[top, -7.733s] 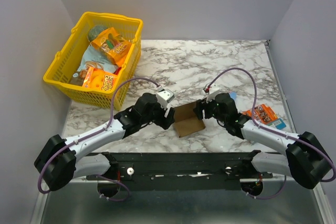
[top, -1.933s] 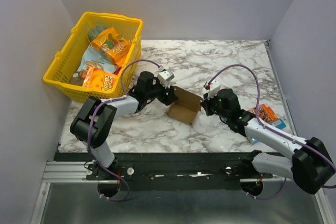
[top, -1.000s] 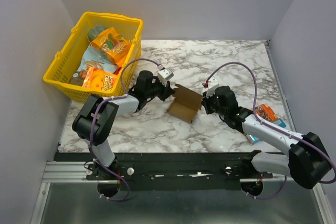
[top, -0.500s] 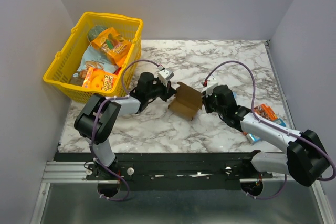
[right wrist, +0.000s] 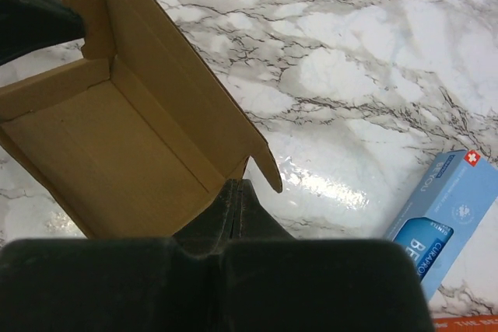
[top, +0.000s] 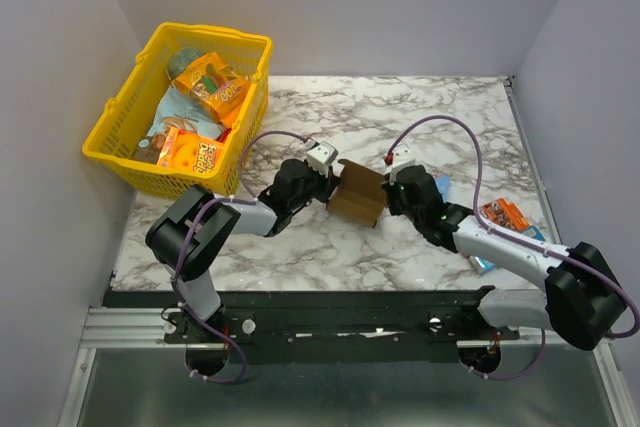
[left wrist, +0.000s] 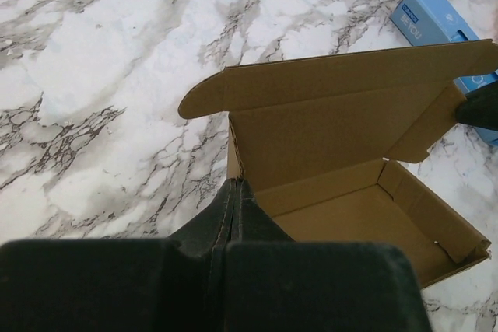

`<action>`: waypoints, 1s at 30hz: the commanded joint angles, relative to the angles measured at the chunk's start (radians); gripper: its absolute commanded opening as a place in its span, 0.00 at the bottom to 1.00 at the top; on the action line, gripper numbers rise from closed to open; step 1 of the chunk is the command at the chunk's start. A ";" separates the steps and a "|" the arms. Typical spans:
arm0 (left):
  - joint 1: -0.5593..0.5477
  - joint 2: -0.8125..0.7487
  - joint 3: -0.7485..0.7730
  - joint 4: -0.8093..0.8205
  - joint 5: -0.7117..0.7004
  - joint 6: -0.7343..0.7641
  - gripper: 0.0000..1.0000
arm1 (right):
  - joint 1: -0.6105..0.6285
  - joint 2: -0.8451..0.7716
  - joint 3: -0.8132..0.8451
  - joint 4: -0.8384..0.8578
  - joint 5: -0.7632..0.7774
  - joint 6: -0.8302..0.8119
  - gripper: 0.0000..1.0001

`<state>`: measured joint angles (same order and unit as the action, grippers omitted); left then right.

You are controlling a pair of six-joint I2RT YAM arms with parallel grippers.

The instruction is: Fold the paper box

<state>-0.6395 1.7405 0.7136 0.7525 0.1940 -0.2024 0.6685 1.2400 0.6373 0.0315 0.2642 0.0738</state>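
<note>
- Paper box [top: 357,194] of plain brown cardboard sits at the middle of the marble table [top: 400,117], open and tipped up on one side between the two grippers
- Its lid panel [left wrist: 342,75] stands raised with a rounded tab at one end, and the tray inside is bare
- Left gripper [top: 325,190] is at the box's 9 o'clock, fingers pressed narrow together, pinching the edge of a side wall, as its wrist view shows
- Right gripper [top: 390,195] is at the box's 3 o'clock, likewise closed tight, nipping the cardboard where a small corner flap [right wrist: 261,162] hangs
- Blue packet [top: 441,185] lies flat at 3 o'clock, just beyond the right gripper
- Orange snack packet [top: 505,215] lies at 4 o'clock, well apart from the box
- Yellow basket [top: 150,172] with packets inside stands at 10 o'clock, on the table's far left corner
</note>
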 commanded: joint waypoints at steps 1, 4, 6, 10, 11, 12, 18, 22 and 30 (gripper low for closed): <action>-0.077 -0.029 -0.055 0.117 -0.070 -0.068 0.00 | 0.054 0.001 0.035 0.065 0.110 0.078 0.01; -0.100 -0.042 -0.078 0.163 -0.122 -0.071 0.00 | 0.069 -0.004 0.042 0.079 0.168 0.115 0.01; -0.109 -0.047 -0.091 0.183 -0.145 -0.069 0.00 | 0.082 0.004 0.056 0.084 0.208 0.144 0.01; -0.124 -0.035 -0.117 0.254 -0.159 -0.072 0.00 | 0.103 0.027 0.068 0.096 0.260 0.196 0.01; -0.132 -0.030 -0.129 0.283 -0.165 -0.074 0.00 | 0.109 0.035 0.068 0.105 0.271 0.208 0.01; -0.138 -0.024 -0.134 0.295 -0.166 -0.077 0.00 | 0.117 0.048 0.070 0.108 0.286 0.231 0.01; -0.163 0.010 -0.152 0.327 -0.188 -0.104 0.00 | 0.170 0.084 0.062 0.128 0.348 0.302 0.01; -0.169 0.011 -0.161 0.318 -0.186 -0.109 0.00 | 0.192 0.105 0.052 0.120 0.379 0.337 0.01; -0.180 0.007 -0.192 0.292 -0.222 -0.112 0.00 | 0.212 0.107 0.029 0.050 0.417 0.405 0.01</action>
<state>-0.7803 1.7363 0.5343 1.0279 -0.0620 -0.2863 0.8425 1.3373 0.6796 0.0734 0.7280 0.3805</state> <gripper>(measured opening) 0.008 0.012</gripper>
